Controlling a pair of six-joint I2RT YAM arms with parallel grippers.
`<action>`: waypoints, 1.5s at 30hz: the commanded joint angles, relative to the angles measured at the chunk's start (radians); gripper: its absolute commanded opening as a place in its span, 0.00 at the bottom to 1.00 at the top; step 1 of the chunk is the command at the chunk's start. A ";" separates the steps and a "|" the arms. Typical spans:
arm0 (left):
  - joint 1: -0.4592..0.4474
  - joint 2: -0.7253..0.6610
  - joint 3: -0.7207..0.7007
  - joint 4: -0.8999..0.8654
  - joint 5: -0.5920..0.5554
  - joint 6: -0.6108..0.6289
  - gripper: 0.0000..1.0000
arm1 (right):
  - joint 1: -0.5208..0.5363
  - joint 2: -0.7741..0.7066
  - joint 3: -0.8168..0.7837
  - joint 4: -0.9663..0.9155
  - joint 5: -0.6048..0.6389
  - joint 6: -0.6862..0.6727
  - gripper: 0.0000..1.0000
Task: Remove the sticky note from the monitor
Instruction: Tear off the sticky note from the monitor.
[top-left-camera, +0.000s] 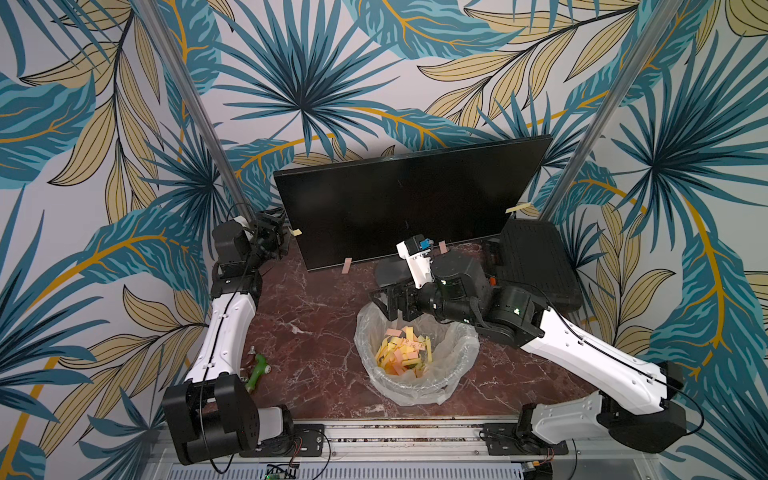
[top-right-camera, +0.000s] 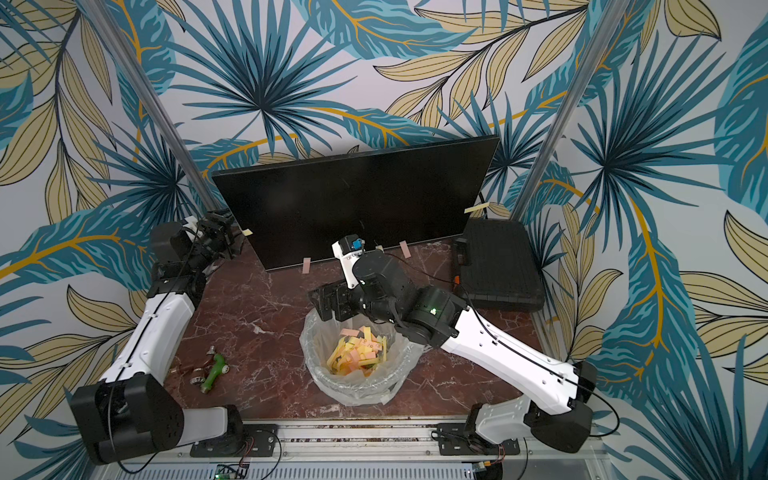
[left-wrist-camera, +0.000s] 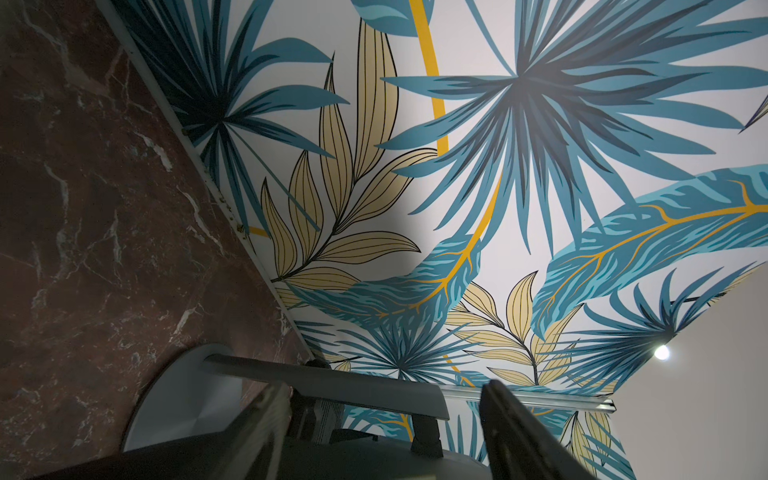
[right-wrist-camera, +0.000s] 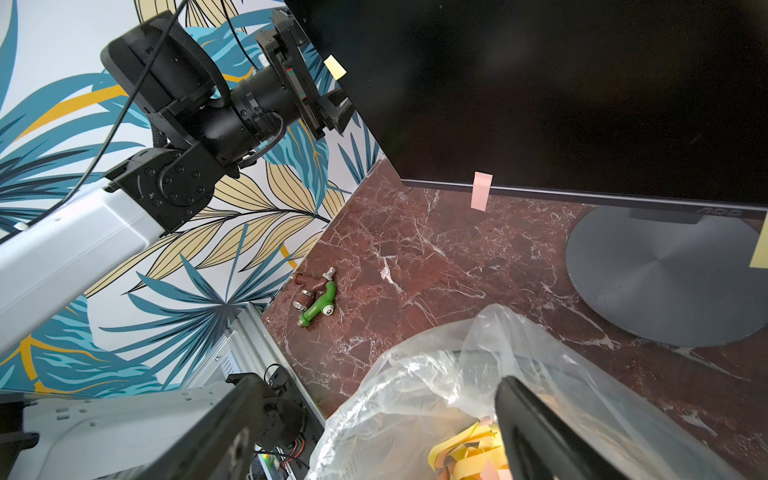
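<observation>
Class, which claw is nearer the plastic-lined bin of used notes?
Right. The right claw hangs over the bin's far rim; the left claw is away at the monitor's side edge.

I found the monitor (top-left-camera: 407, 199) standing at the back of the table (top-left-camera: 316, 316), with the box (top-left-camera: 536, 266) just to its right. A left-edge note (top-left-camera: 296, 232), a right-edge note (top-left-camera: 519, 206) and two bottom-edge notes (top-left-camera: 347, 265) clung to it. In front of it sat the bin (top-left-camera: 465, 345), with loose notes (top-left-camera: 405, 351) heaped inside. A pipe fitting (top-left-camera: 255, 370) lay at the table's left front, well apart from the bin.
</observation>
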 joint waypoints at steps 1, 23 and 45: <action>-0.007 -0.009 0.011 0.043 -0.001 0.011 0.73 | 0.006 -0.017 -0.025 0.017 0.016 0.002 0.91; -0.027 -0.081 -0.054 0.026 -0.019 0.029 0.38 | 0.006 -0.029 -0.044 0.023 0.014 0.008 0.91; -0.006 -0.305 -0.134 -0.163 -0.073 0.129 0.00 | 0.006 -0.071 -0.082 0.026 0.034 0.007 0.91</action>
